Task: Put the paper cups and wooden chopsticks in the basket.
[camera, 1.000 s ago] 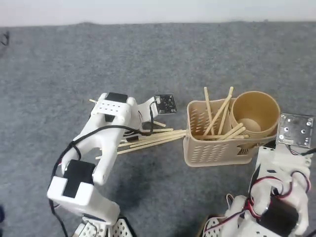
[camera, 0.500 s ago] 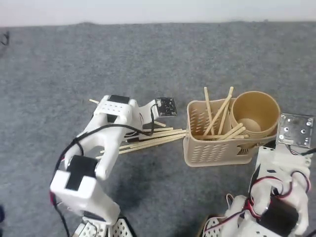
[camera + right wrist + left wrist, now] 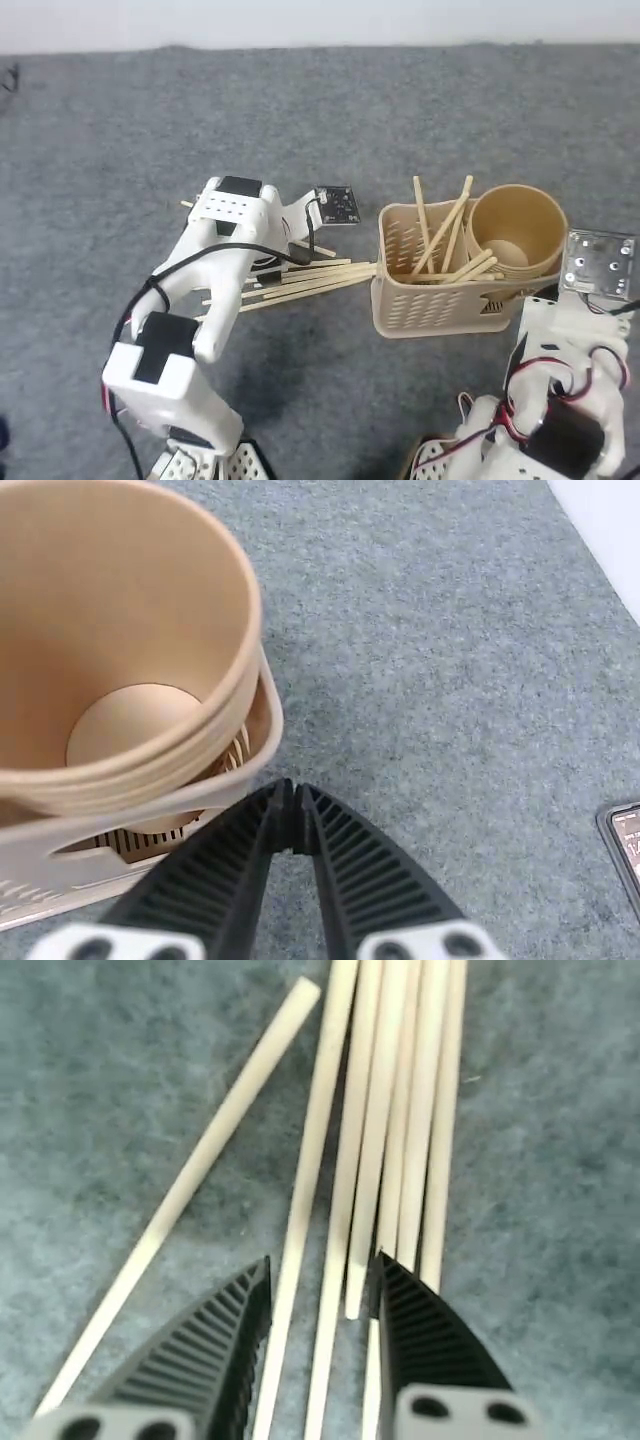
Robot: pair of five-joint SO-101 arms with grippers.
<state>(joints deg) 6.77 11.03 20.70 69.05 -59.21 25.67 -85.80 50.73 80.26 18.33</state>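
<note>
1. A bundle of loose chopsticks (image 3: 300,282) lies on the grey mat (image 3: 300,120) at the centre of the overhead frame. One end reaches the basket (image 3: 420,305) at centre right.
2. The basket holds stacked paper cups (image 3: 515,235) and several more sticks.
3. The left gripper (image 3: 323,1270) hovers low over the bundle, jaws partly open and straddling two sticks.
4. The right gripper (image 3: 293,798) is closed and empty beside the basket.
5. The step in hand is likely gathering the last sticks. The next move calls for lowering, closing firmly and lifting without scattering them.
</note>
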